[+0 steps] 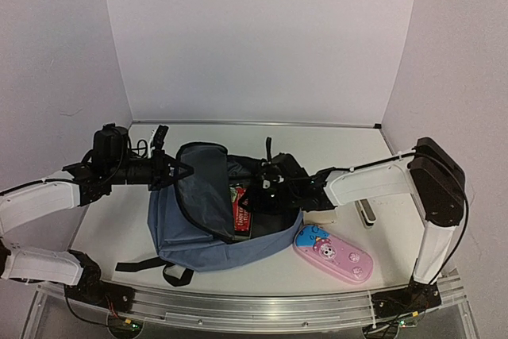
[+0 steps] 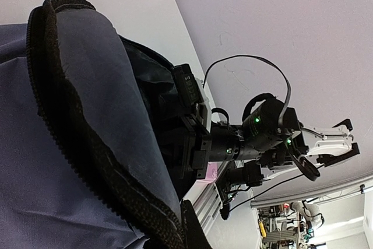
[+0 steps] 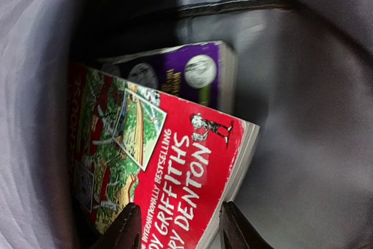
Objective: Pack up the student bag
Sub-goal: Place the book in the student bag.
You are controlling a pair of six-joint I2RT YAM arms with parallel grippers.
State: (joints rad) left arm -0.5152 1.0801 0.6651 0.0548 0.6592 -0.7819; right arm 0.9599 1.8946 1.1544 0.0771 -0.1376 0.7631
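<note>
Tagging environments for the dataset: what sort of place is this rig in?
Likely a robotics lab test cell: plain white panels box in the table holding the student bag, an aluminium rail edges it, and the left wrist view shows cluttered equipment beyond.

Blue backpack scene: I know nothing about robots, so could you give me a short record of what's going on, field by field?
Bag: soft slate-blue fabric backpack, unzipped
Inside: red paperback book, purple book behind it
Left claw: shut on the backpack's flap, holding it up
Right claw: inside the backpack, fingers apart at the red book's corner; grip unclear
Beside bag: pink cartoon pencil case
</note>
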